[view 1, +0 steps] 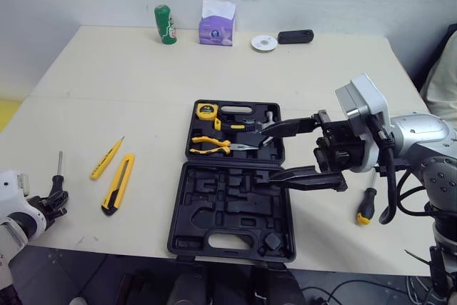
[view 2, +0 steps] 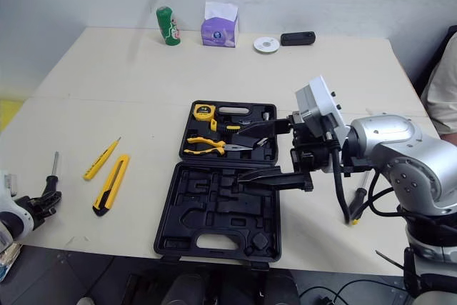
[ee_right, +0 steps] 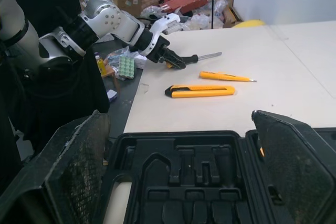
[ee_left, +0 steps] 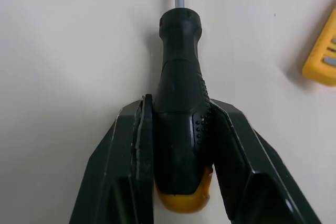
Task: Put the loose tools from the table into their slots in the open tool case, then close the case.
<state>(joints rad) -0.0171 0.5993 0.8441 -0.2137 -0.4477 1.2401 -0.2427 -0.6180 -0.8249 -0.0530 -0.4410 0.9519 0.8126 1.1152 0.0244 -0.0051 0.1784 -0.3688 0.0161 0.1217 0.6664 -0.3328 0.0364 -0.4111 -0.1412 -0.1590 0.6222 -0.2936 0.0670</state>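
- Beneath both grippers lies the pale table (view 1: 143, 83), which carries the case and the loose tools.
- Directly under the right gripper (view 1: 270, 153) the black tool case (view 1: 214, 208) lies open and flat. The half with bare moulded slots lies on the robot's side of the fingers, and the half with tools in it lies on the far side.
- The right gripper is released, its two fingers spread wide with nothing between them. It hovers over the case's hinge line, pointing towards the left gripper.
- The left gripper (view 1: 57, 200) sits at the table's near edge, well apart from the case. It is clenched on the black handle of a screwdriver (ee_left: 181, 66), whose shaft points away from the fingers.
- A yellow utility knife (view 1: 118, 183) lies between the left gripper and the case, nearer the left gripper.
- A second screwdriver (view 1: 366, 205), with a black and yellow handle, lies on the table behind the right gripper, under that arm's wrist and outside the case.
- A slim yellow tester pen (view 1: 107, 158) lies just beside the knife, on the left gripper's side.
- Yellow-handled pliers (view 1: 211, 144) sit in the far half, just past the right fingertips.
- A yellow tape measure (view 1: 206, 111) sits in that half's far corner.
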